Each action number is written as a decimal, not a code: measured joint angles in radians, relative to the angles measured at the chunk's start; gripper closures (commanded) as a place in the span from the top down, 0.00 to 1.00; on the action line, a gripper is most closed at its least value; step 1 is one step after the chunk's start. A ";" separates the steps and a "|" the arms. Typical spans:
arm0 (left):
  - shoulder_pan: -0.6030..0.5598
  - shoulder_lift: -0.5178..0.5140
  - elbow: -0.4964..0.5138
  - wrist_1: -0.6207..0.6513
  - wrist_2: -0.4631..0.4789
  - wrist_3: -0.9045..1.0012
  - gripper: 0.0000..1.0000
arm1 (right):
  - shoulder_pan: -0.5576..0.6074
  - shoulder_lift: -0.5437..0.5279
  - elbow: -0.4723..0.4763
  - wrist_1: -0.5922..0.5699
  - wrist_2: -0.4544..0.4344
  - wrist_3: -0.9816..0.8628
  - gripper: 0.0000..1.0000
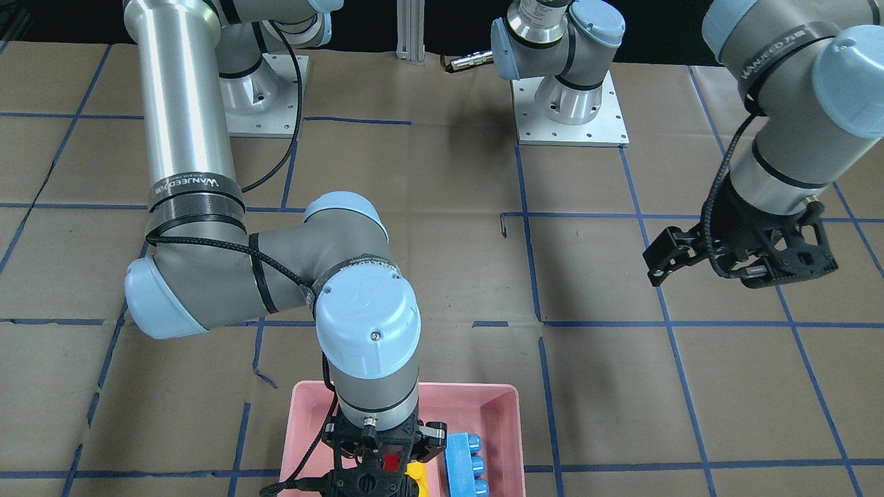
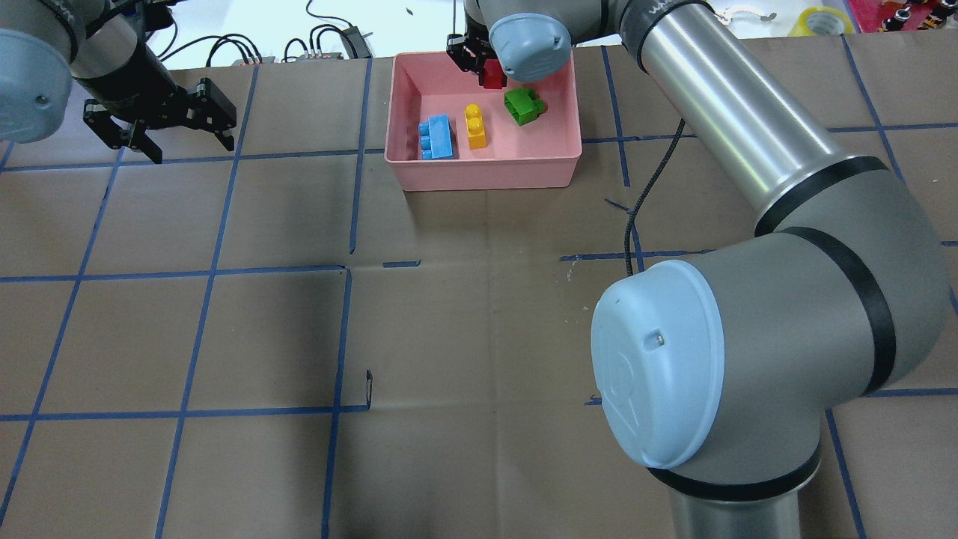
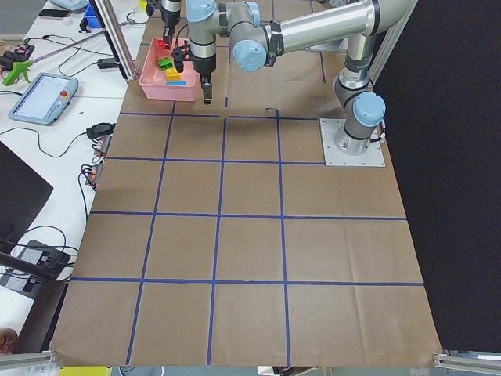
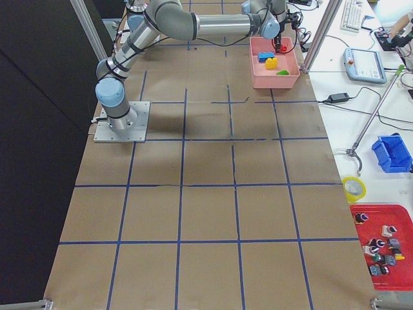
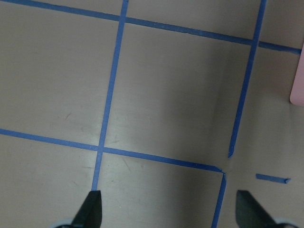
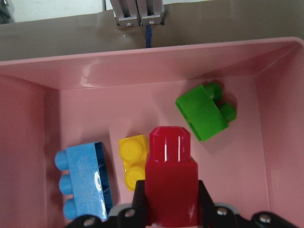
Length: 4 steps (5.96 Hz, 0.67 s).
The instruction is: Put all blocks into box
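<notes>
Clearly, right tool [image 6: 171, 205] pinches red brick [image 6: 170, 159] over the box [image 6: 142, 59].

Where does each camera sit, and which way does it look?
Front-facing: across the table, facing the robot; both arms, both bases.
Overhead: behind the robot, looking down; both arms, pink box.
Exterior left: table's end, looking along it; left base.
Exterior right: opposite end; right base.
Left wrist: down at paper; open left gripper.
Right wrist: into the box; right gripper gripping red block.
Both wrist views catch the box.
</notes>
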 measured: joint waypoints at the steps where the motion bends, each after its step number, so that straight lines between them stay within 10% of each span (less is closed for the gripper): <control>1: -0.060 0.033 -0.003 -0.035 0.007 -0.069 1.00 | 0.004 -0.004 0.002 0.015 -0.001 -0.003 1.00; 4: -0.122 0.063 -0.007 -0.216 0.057 -0.162 1.00 | -0.030 -0.066 0.022 0.039 -0.003 -0.028 1.00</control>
